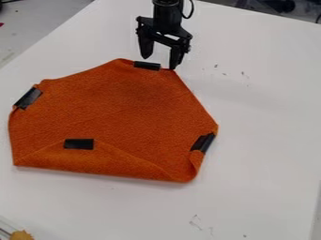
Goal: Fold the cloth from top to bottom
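I have the end effector (159, 63) set wide, with a big gap between its two fingers and nothing held in it. It is at the top edge of the orange cloth (119, 108), right by the top black tape (147, 65). I think it is there because that is the bit to pinch for a fold from top to bottom. The dark tape looks like a mark that shows me where to grab.

The cloth lies on the white surface (263, 140). Its bottom edge is turned up, so the bottom black tape (79, 144) sits on top of the flap (94, 164). The right side is curled over a bit too, near the right black tape (202, 142). The left black tape (28, 98) is at the far left side.

The arm (167, 16) comes in from the top and hangs down, with its fingers pointing at the surface. One finger is over the top tape and the other is just past its right end. The tip of the left one doesn't touch the cloth, but I can't tell if the tip of the right one does.

My guess is that the top fold is not done. Next I would pinch that edge, lift it and bring it down. If I pinch too high, the cloth could slip out.
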{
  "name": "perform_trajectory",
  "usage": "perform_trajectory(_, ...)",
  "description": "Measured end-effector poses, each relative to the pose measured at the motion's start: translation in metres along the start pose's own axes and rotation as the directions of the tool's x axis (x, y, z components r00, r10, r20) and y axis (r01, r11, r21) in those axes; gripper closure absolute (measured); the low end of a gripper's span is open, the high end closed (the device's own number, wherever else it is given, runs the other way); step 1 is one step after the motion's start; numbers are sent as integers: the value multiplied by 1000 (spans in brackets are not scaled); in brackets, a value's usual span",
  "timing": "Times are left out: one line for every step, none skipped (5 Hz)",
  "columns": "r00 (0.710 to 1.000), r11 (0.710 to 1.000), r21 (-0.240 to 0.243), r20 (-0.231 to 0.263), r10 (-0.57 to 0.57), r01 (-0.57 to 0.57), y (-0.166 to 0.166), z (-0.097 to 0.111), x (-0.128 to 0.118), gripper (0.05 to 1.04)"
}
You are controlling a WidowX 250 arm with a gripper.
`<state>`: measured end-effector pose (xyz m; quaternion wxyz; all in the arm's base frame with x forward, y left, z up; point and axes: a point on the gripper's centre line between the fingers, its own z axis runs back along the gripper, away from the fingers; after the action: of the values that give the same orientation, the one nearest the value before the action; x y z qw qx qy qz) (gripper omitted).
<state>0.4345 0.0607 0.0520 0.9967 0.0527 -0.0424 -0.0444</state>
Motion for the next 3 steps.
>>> perform_trajectory(999, 1000, 12, 36, -11, 10, 8, 10, 10, 83)
perform_trajectory(1000, 1000, 8, 11, -5, 5, 21, -8, 12, 83)
perform_trajectory(1000, 1000, 4, 3, -3, 3, 28, -15, 14, 83)
